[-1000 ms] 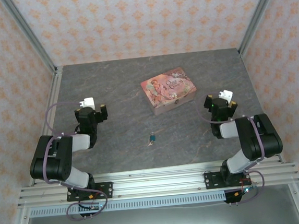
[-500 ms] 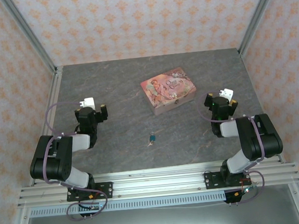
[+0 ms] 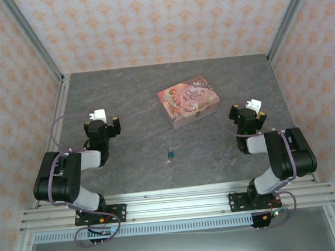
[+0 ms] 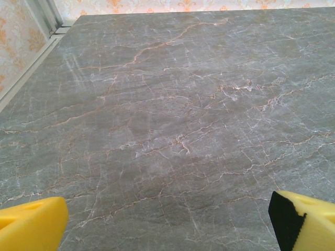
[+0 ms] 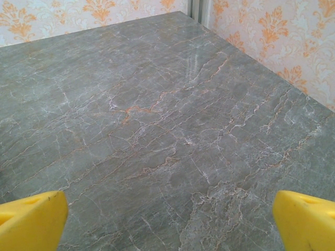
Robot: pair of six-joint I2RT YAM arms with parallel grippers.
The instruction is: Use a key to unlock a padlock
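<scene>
The tiny teal-blue padlock (image 3: pixel 170 154) lies on the dark stone table (image 3: pixel 129 93), near the front and midway between the arms. A small brownish bit at its near-left end could be the key (image 3: pixel 168 160), but it is too small to make out. My left gripper (image 3: pixel 104 121) hovers low over the table well to the padlock's left, open and empty; its yellow fingertips (image 4: pixel 31 225) stand wide apart over bare stone. My right gripper (image 3: pixel 247 112) is far to the padlock's right, also open, with its fingertips (image 5: pixel 309 219) spread and nothing between them.
A pink picture-lidded tin box (image 3: pixel 189 103) sits behind the padlock, right of centre. Patterned walls with metal corner posts (image 3: pixel 57 70) close in the table on three sides. An aluminium rail (image 3: pixel 174 202) carries both arm bases at the near edge.
The right gripper shifted slightly to the right between one second and half a second ago, then held still. The left arm, padlock and tin have not moved.
</scene>
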